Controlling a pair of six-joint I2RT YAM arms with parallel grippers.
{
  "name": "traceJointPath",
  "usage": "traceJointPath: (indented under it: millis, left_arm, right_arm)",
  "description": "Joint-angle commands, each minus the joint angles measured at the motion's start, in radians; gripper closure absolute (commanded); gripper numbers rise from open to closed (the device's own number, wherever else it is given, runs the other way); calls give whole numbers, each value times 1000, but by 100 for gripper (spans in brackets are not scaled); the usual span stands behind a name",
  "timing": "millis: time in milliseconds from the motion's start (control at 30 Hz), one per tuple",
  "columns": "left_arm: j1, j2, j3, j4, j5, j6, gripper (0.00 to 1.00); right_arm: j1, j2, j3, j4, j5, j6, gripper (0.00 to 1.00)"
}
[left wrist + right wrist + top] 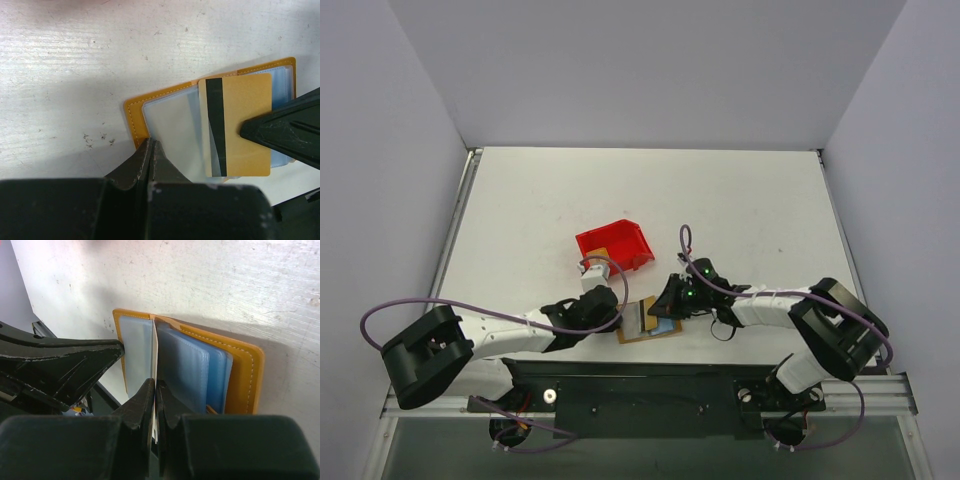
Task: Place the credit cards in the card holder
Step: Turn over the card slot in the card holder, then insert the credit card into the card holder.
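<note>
The right pincer [154, 390] is pressed narrow on a gold credit card [245, 115], which its own camera sees edge-on as a thin pale line running straight out between the 2 fingers. Seen from the left wrist, 1 right finger lies across the middle of the card's striped face. The card's long axis, along the black magnetic stripe, runs crosswise to that finger.

Just under and beyond the fingertips lies the open card holder [132, 112]. Its fold is dead ahead of the right pincer, with a clear sleeve [170, 130] to the left of the card and a stack of blue sleeves [192, 370] to the right. The card sits between them like a page; how steeply it tilts I cannot tell. A clear corner seems to overlap the stripe, so it may be partly entered.

The left pincer [150, 147] faces the right one. It is drawn tight on the holder's near edge and seems to be pinning it.

My judgement: the right arm must push forward along its fingers into a sleeve.

Farther off on the table [740, 200] stands a red bin [615, 245].
</note>
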Motion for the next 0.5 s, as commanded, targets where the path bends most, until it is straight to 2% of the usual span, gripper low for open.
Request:
traceJointPath:
  millis: [0, 233, 467]
  left_arm:
    - [-18, 25, -27, -84, 17, -8, 100]
    - [-23, 25, -34, -84, 13, -13, 100]
    - [-23, 24, -36, -89, 3, -16, 100]
  right_arm:
    - [27, 31, -19, 21, 17, -19, 100]
    - [33, 39, -25, 43, -11, -5, 100]
    - [33, -12, -21, -57, -9, -30, 100]
